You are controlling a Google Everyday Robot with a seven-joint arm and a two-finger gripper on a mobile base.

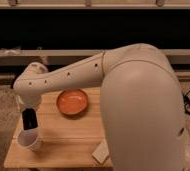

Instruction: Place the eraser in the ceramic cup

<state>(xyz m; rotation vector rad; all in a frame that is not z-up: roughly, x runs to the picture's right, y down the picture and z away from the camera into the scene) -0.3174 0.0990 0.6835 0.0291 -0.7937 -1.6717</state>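
The gripper [29,110] hangs low at the table's left end, clamped on the top of the eraser [29,120], which stands upright beneath it. The eraser's lower end is right at the mouth of the cup [30,141], directly over it; whether it touches the rim I cannot tell. The cup sits near the front left corner of the table [63,145]. Behind and to the right lies the bowl [72,102], well apart. A tan block [101,152] rests at the front edge, half hidden by the arm [138,110].
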